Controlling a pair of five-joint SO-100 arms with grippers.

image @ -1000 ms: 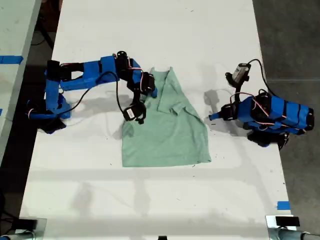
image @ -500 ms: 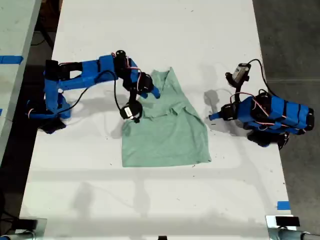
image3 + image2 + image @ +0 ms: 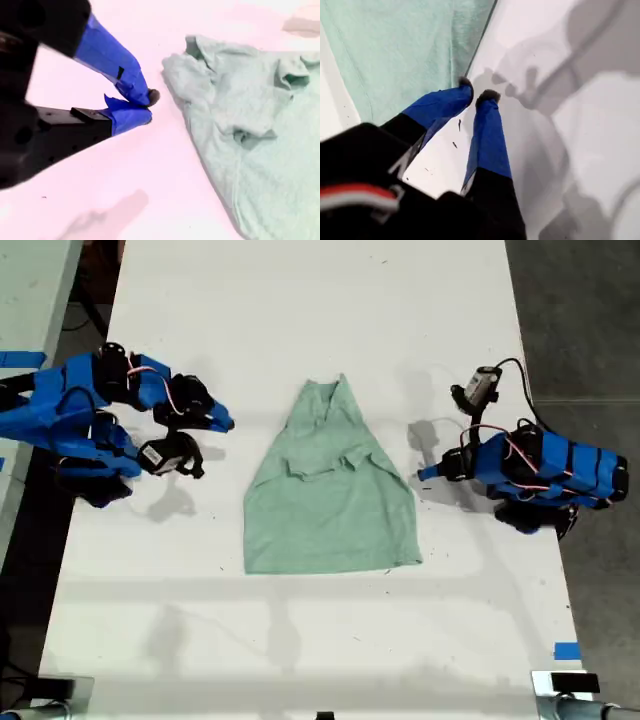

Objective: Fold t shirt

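The pale mint-green t shirt (image 3: 335, 500) lies flat in the middle of the white table (image 3: 300, 640), its upper part narrowed with both sleeves folded inward. My second gripper (image 3: 228, 424) is drawn back at the exterior view's left, well apart from the cloth. Its tips meet on nothing in the second wrist view (image 3: 149, 107), where the t shirt (image 3: 260, 125) lies beyond. My first gripper (image 3: 422, 474) rests low at the exterior view's right, just off the shirt's side edge. In its own view the first gripper (image 3: 476, 94) has its tips nearly touching and empty beside the t shirt (image 3: 405, 50).
A strip of blue tape (image 3: 566, 650) marks the table near the exterior view's lower right corner. A second table with blue tape (image 3: 20, 360) runs along the exterior view's left. Dark floor (image 3: 580, 320) lies past the table's edge on the exterior view's right.
My second arm has left the shirt's upper side and swung back to the exterior view's left. The sleeve it was over now lies folded inward. The first arm has not moved.
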